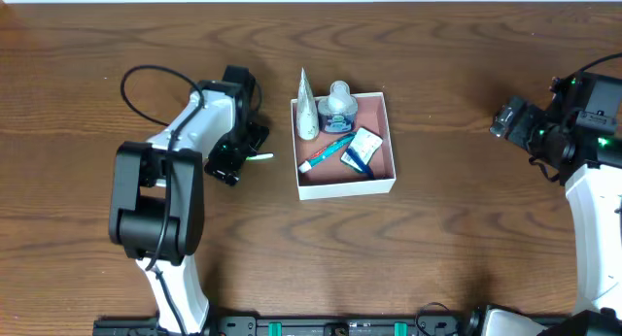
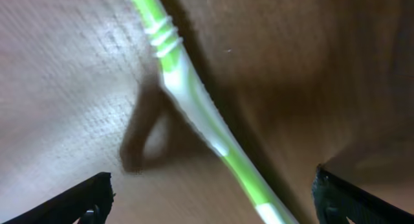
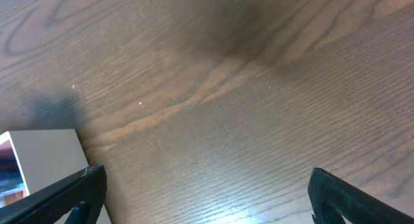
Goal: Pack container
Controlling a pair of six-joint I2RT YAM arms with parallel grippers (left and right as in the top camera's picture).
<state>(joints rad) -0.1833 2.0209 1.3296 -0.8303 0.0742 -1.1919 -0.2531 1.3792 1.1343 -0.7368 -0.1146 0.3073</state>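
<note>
Brown wood table [image 1: 466, 239]: it carries everything in view, with the grain running across it.
Container [image 1: 346, 189]: a square shallow box with thin white walls and a pinkish-brown inside, lidless, at the middle of the table between the two arms.
Inside the container: a grey-white tube [image 1: 307, 113] in the far left corner, its pointed end sticking out past the far wall; a small bottle [image 1: 337, 105] with a pale cap just right of the tube; a blue stick-shaped item [image 1: 326, 153] lying slantwise near the middle; a white and blue packet [image 1: 362, 147] just right of it.
Toothbrush [image 2: 194, 107]: green and white, lying flat on the wood just left of the container, outside it.
Left gripper [image 2: 213, 198]: low over the toothbrush, left of the container; its black fingers [image 2: 84, 198] are spread wide to either side of the handle and do not touch it, so nothing is held.
Right gripper [image 3: 207, 198]: well to the right of the container, over bare wood; the fingers are spread apart and empty. One white corner of the container shows at the left edge of the right wrist view.
</note>
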